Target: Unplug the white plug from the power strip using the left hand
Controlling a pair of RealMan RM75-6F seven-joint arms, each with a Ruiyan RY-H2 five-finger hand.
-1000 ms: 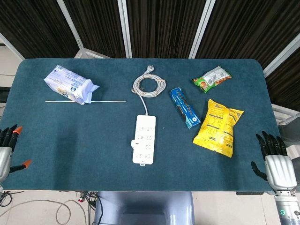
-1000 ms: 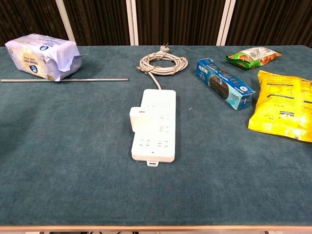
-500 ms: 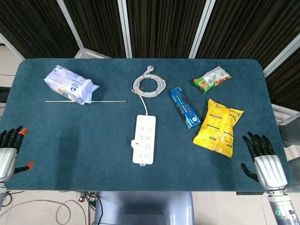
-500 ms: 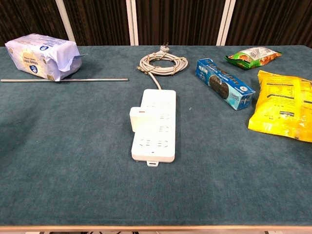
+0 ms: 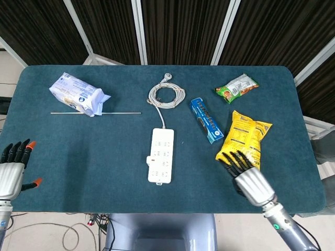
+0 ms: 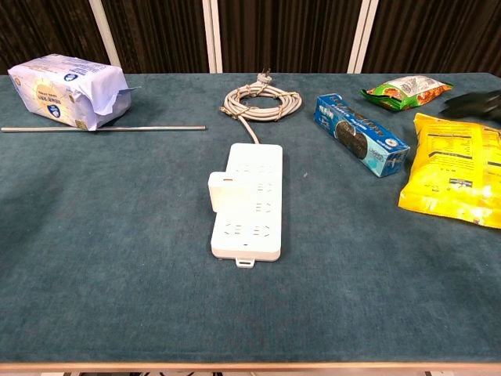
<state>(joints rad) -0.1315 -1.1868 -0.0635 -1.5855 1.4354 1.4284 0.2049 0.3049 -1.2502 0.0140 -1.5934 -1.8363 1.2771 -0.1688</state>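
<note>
The small white block-shaped plug (image 6: pixel 220 191) sits in the left side of the long white plastic power strip (image 6: pixel 247 200) mid-table, w/ the left hand (image 5: pixel 11 170) well apart at the near-left table edge, fingers spread, holding nothing. The right hand (image 5: pixel 244 174), fingers also apart & empty, is over the near end of the yellow crinkly snack bag (image 5: pixel 243 141), so it could nudge the bag. Main risk: nothing pins the strip, so pulling the plug may drag or lift the strip instead of freeing it.
</note>
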